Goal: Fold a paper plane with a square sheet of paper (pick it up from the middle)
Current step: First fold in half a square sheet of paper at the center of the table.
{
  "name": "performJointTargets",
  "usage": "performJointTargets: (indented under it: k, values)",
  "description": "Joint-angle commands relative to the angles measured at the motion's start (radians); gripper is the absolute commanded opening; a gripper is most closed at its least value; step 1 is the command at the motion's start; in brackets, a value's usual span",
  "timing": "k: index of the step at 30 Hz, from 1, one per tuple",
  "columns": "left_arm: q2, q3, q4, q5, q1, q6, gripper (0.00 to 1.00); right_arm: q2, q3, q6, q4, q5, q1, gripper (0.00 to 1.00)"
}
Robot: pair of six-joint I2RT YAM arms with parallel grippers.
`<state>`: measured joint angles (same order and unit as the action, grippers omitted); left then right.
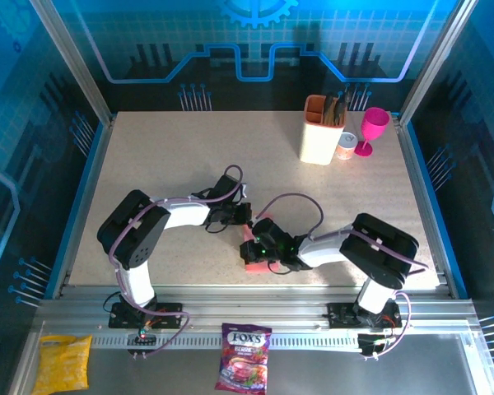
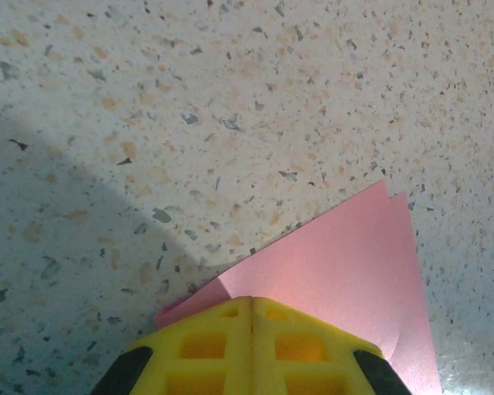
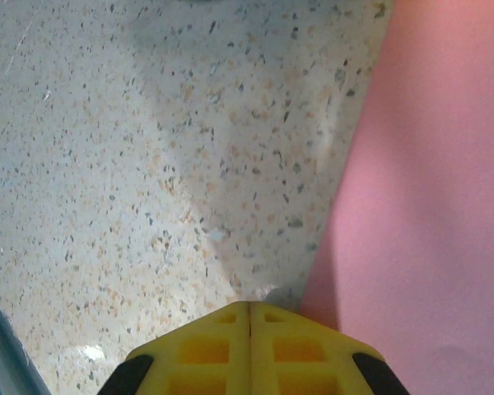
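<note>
**Paper Plane Fold: Risks at the Present Contact**

**Position of the work.** We find the paper plane lying flat on the tabletop, close to the middle of the near edge and between the two wrists. In the left wrist view it shows as a pointed pink wedge with two layers slightly offset along its right side.

**State of the fingers.**
- Left gripper: the fingers are pressed together with no gap at the seam. Their tips sit over the wide end of the paper. We cannot tell whether they bear down on it or only hover.
- Right gripper: the fingers are likewise pressed together. Their tips are over the paper's long edge, and the thin sheet is most likely pinched between them.

**What we judge could go wrong.**
1. Drag. If a closed tip slides while it bears on the thin sheet, the sheet would travel with it and buckle instead of creasing.
2. Misaligned fold. The offset layers suggest the edges are not square, and further pressing would lock that error in.
3. Loss over the edge. The paper lies close to the near edge, so a push towards the arm bases could carry it off the tabletop.
4. Collision. The two wrists are near one another, so an inward move by either arm risks contact.
5. Failed pick-up. Fingers pressed together with nothing between them cannot take the paper. They must spread before any lift.

The cream holder and the magenta goblet stand by the far right corner, well apart from the work.
</note>
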<state>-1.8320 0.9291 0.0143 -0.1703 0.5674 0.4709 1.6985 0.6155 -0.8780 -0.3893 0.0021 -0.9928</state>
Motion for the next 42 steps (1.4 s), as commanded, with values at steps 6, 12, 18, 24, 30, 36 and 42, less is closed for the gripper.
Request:
performJointTargets:
  k: [6,12,18,24,30,36,42]
  values:
    - [-0.057,0.009,-0.021,0.084,-0.004,0.006,0.0,-0.02,-0.117,-0.057,0.072,-0.056,-0.209,0.0]
    - [-0.059,0.011,-0.019,0.086,-0.006,0.008,0.0,-0.022,-0.203,-0.161,-0.073,-0.044,-0.27,0.0]
    - [-0.047,0.013,-0.019,0.086,-0.006,0.006,0.0,-0.134,-0.271,-0.189,-0.147,-0.101,-0.202,0.0]
    - [-0.006,0.0,-0.005,0.065,-0.004,0.02,0.0,-0.458,-0.156,-0.028,0.281,-0.047,-0.055,0.0]
    - [0.008,-0.001,-0.001,0.052,-0.003,0.024,0.0,-0.52,-0.029,0.093,0.443,-0.085,0.1,0.0]
    - [0.004,0.0,0.002,0.048,-0.003,0.025,0.0,-0.35,0.023,0.091,0.314,-0.128,0.116,0.0]
    - [-0.003,-0.004,0.013,0.043,-0.003,0.032,0.0,-0.138,0.014,0.027,0.094,-0.177,0.105,0.0]
